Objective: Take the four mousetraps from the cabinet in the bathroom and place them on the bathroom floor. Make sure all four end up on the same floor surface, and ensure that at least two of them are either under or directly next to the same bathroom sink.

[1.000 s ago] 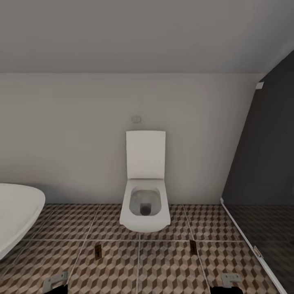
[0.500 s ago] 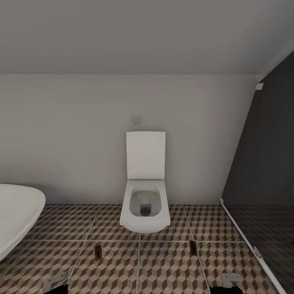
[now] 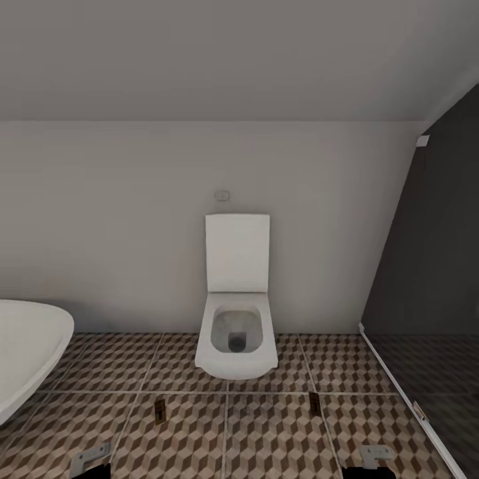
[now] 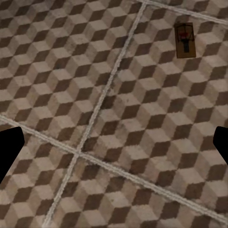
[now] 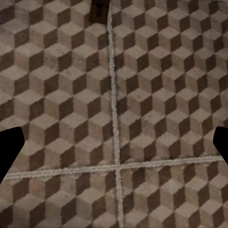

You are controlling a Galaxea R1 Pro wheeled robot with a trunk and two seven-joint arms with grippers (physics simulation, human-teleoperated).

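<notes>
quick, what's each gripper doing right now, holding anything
Left gripper: open, holding nothing, over the bathroom floor.
Right gripper: open, holding nothing, over the same floor.

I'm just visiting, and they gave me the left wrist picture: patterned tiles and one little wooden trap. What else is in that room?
Observer: In the head view a white toilet stands against the far wall, lid up.
Operator: Is my trap the single one out there?
Observer: No. The head view has two on the tiled floor in front of the toilet: a left mousetrap and a right mousetrap.
Operator: Anything near them?
Observer: A white rounded basin juts in at the left, apart from the left mousetrap.
</notes>
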